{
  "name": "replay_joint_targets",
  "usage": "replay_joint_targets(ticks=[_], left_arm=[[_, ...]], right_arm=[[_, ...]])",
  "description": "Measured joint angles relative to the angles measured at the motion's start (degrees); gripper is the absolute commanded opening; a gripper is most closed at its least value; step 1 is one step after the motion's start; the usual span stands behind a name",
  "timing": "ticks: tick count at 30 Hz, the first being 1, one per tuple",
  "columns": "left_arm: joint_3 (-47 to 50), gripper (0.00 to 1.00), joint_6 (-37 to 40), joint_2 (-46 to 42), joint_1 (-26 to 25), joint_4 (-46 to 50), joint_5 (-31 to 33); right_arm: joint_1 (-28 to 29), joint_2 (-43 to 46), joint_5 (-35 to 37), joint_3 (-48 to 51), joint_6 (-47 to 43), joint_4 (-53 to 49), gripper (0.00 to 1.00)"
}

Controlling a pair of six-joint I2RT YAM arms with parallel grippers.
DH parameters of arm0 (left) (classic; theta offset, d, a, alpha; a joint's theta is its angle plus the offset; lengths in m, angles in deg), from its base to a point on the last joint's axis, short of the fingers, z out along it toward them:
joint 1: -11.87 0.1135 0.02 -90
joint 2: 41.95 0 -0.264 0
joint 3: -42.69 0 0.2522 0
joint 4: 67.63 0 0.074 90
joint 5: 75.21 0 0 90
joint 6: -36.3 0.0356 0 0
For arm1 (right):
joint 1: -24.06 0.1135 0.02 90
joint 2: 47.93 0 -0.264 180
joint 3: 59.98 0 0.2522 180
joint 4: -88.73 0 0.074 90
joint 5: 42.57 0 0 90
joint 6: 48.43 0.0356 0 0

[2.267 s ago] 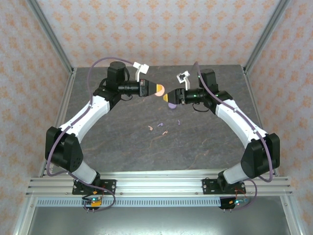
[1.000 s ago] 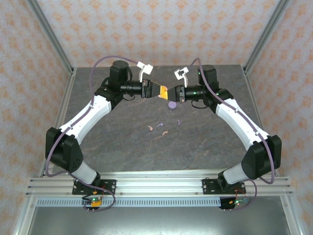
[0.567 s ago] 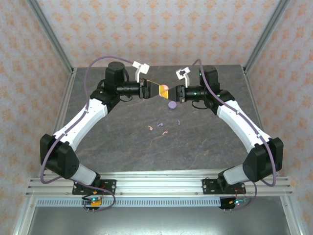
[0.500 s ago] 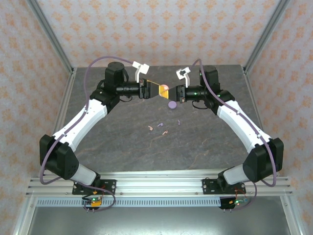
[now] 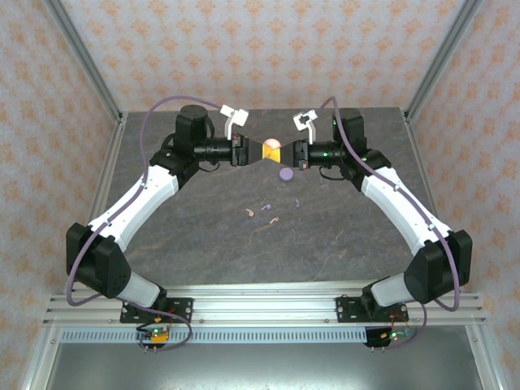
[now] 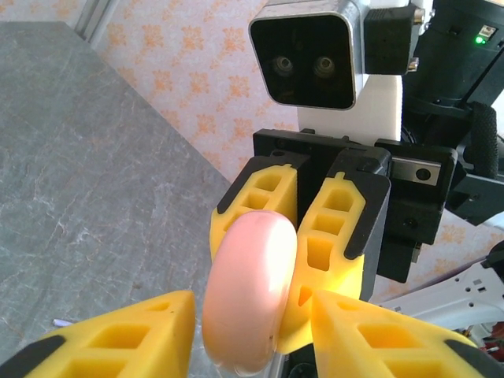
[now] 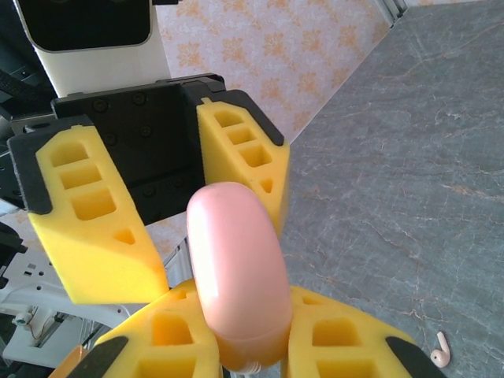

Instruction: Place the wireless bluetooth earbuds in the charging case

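A salmon-pink round charging case (image 5: 272,147) hangs in mid-air over the far middle of the table, closed. My right gripper (image 5: 286,152) is shut on one end of it (image 7: 236,252). My left gripper (image 5: 260,150) faces it from the other side, and its yellow fingers (image 6: 150,327) straddle the case (image 6: 252,283) with a thin gap on each side. A lilac case (image 5: 286,174) lies on the table below. Several earbuds lie nearer the arms: a pink one (image 5: 251,213), a lilac one (image 5: 265,206), another pink one (image 5: 275,218) and another lilac one (image 5: 296,202).
The grey stone-patterned table (image 5: 203,236) is walled by patterned panels with metal posts (image 5: 81,65) at the corners. A pink earbud (image 7: 441,350) shows on the table under the right wrist. Both arm bases sit on the rail (image 5: 260,309) at the near edge.
The two grippers have come together at the pink case. The right jaws have closed on it. The left jaws widened, then narrowed around it again.
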Motion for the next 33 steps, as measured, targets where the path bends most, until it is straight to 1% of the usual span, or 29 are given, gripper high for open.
replay_joint_targets(ticks=[3,8,10,15,16,24,27,33], left_arm=[[0.0,0.25,0.2,0.0,0.1,0.0,0.0],[0.0,0.21,0.4,0.0,0.3,0.0,0.0],[0.0,0.20,0.5,0.0,0.3,0.0,0.1],[0.0,0.20,0.7,0.0,0.2,1.3,1.3],[0.0,0.20,0.8,0.0,0.2,1.6,1.7],[-0.1,0.19,1.4,0.3,0.3,3.5,2.9],[-0.1,0.19,2.9,0.5,0.3,4.5,2.0],[-2.2,0.19,7.6,0.5,0.0,9.7,-0.8]], right_arm=[[-0.1,0.0,-0.1,0.0,0.0,0.0,0.17],[-0.2,0.0,-0.5,0.0,-0.1,0.0,0.21],[-0.2,0.0,-0.5,0.0,-0.1,-0.1,0.26],[-0.1,0.3,-0.2,0.0,-1.8,-1.9,0.41],[-0.1,0.5,0.0,0.0,-2.3,-2.7,0.43],[-0.9,2.5,0.9,0.0,-4.9,-7.2,0.46],[-1.2,3.2,0.8,-0.1,-5.4,-7.9,0.46],[-1.3,2.6,0.6,-2.1,-6.0,-9.8,0.48]])
